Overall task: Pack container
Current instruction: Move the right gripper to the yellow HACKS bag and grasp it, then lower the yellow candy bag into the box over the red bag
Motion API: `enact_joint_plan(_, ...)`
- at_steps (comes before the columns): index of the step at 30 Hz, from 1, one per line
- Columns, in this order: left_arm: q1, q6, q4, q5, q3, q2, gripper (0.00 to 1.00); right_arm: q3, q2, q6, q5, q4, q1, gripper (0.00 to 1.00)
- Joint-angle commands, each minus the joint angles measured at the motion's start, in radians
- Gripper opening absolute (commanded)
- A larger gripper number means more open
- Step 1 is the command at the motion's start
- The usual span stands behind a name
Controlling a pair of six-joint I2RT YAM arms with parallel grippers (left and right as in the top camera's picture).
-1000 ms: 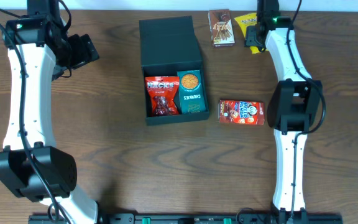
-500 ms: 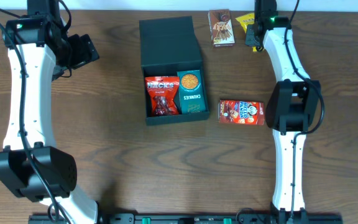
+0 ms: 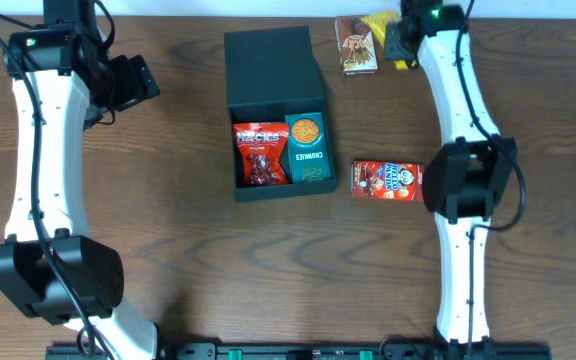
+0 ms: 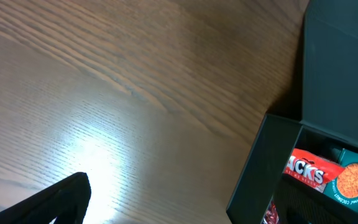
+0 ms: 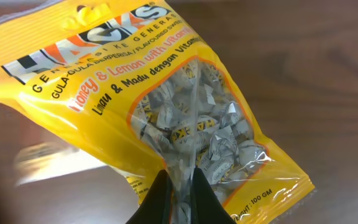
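The container is a dark box lying open at the table's middle, lid flap toward the back. A red Hacks packet and a teal carton lie side by side in it. At the back right, my right gripper is shut on a yellow Hacks candy bag. In the right wrist view its fingers pinch the clear middle of the bag. My left gripper hangs open at the far left, well away from the container's wall; both fingers show.
A brown chocolate packet lies at the back, right next to the yellow bag. A red snack box lies on the wood just right of the container.
My right gripper closed on the yellow bag and shifted it left toward the brown packet. The left arm has not moved.
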Motion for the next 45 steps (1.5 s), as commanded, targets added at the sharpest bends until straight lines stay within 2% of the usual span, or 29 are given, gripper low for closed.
enact_joint_plan(1, -0.003, -0.004, -0.003, -0.001, -0.002, 0.000, 0.95, 0.052, -0.178, 0.017, -0.054, -0.037, 0.058, 0.02)
enact_joint_plan(6, -0.003, -0.005, -0.003, -0.001, -0.002, 0.000, 0.95, 0.052, -0.269, 0.183, -0.054, -0.183, 0.145, 0.01)
enact_joint_plan(13, -0.003, -0.008, -0.008, 0.000, -0.002, 0.000, 0.95, 0.040, -0.267, 0.745, -0.038, -0.453, 0.331, 0.02)
enact_joint_plan(18, 0.005, -0.007, -0.023, -0.001, -0.001, 0.000, 0.95, 0.032, -0.246, 1.035, 0.051, -0.533, 0.486, 0.02)
enact_joint_plan(24, 0.064, -0.004, -0.039, 0.004, -0.001, -0.001, 0.95, 0.030, -0.194, 1.155, 0.111, -0.544, 0.619, 0.02)
enact_joint_plan(31, 0.121, 0.054, -0.053, 0.003, -0.001, -0.001, 0.95, 0.030, -0.099, 1.164, 0.112, -0.561, 0.679, 0.02)
enact_joint_plan(45, 0.137, 0.083, -0.051, 0.003, -0.001, -0.001, 0.95, 0.030, 0.080, 1.024, 0.023, -0.529, 0.689, 0.02)
